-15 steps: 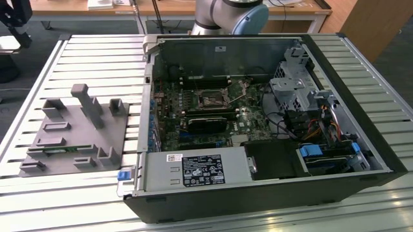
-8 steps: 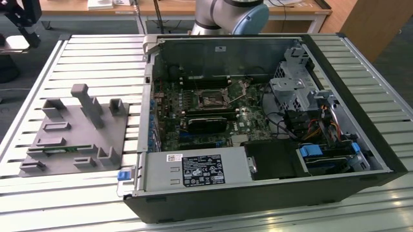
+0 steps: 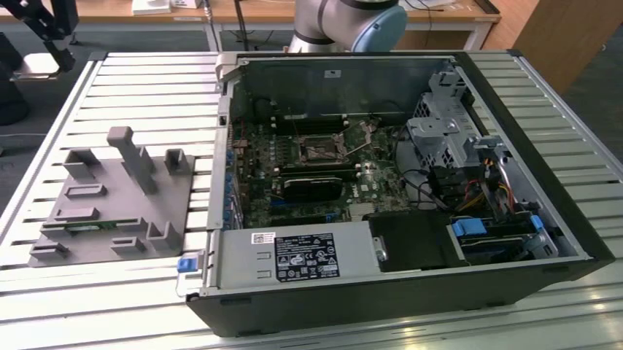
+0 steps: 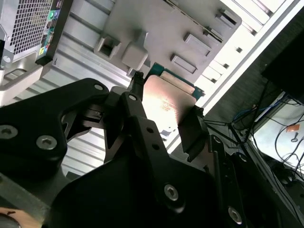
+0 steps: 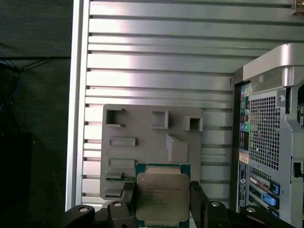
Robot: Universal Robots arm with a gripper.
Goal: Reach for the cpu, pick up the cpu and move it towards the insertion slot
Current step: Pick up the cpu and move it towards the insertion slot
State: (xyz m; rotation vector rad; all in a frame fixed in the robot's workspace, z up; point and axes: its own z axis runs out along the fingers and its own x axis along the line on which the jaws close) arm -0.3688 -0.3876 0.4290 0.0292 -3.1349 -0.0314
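Over on the exterior view's left sits the grey fixture tray [image 3: 117,197] on the slatted table [image 3: 58,117], and further right is the open computer case [image 3: 409,197], with the insertion slot [image 3: 319,148] near the middle of its green board, framed in silvery metal. In both wrist views the gripper [image 5: 161,202] has its two black fingers [image 5: 127,202] closed in on opposite edges of the cpu [image 5: 162,197], so it looks held and hanging above the tray, well apart from the slot. As a guess, the chip is light and totally stiff, but that metal lid is slick and the underside is fragile, so edge-on pinching at the green rim is the sane way to hold it. It's square, so there's no real long axis; its flat silver face looks toward the first wrist camera, with the print running crossways between the fingers. In the second wrist view the cpu [image 4: 166,107] shows tilted to the camera, glare on the lid.
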